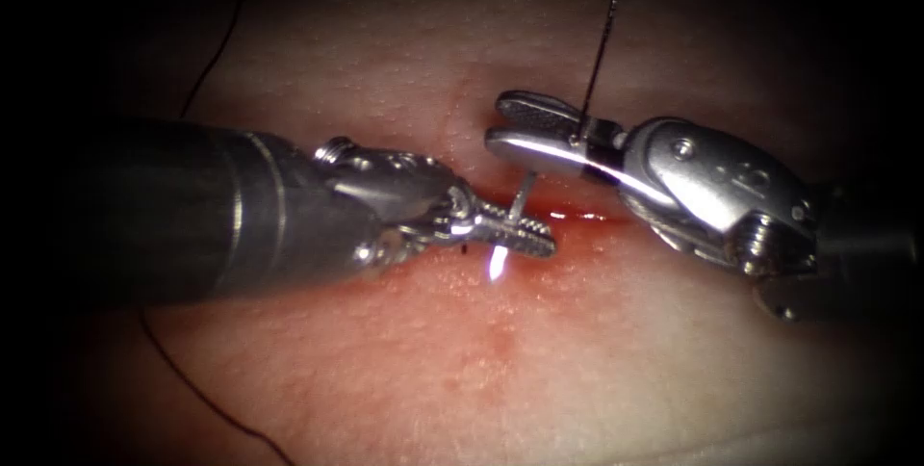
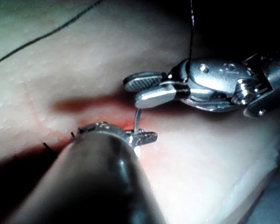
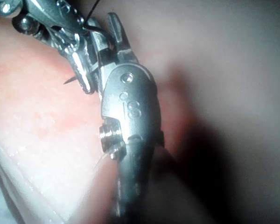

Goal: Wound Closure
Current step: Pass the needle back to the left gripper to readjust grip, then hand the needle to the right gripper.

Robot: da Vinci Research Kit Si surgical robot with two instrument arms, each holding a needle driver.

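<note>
Pinching the needle (image 1: 521, 198) mid-curve above the cut (image 1: 577, 217), the left tool (image 1: 515, 233) steadied it; the right tool (image 1: 525, 129), jaws spread, only had the thread (image 1: 602, 42) passing between them near its hinge.

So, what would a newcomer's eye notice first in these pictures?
Probably the two steel tools meeting over the red cut at the centre of the tissue. The left end effector holds the needle, which stands up from its jaws. The right end effector is open just above, with dark thread rising from it.
</note>
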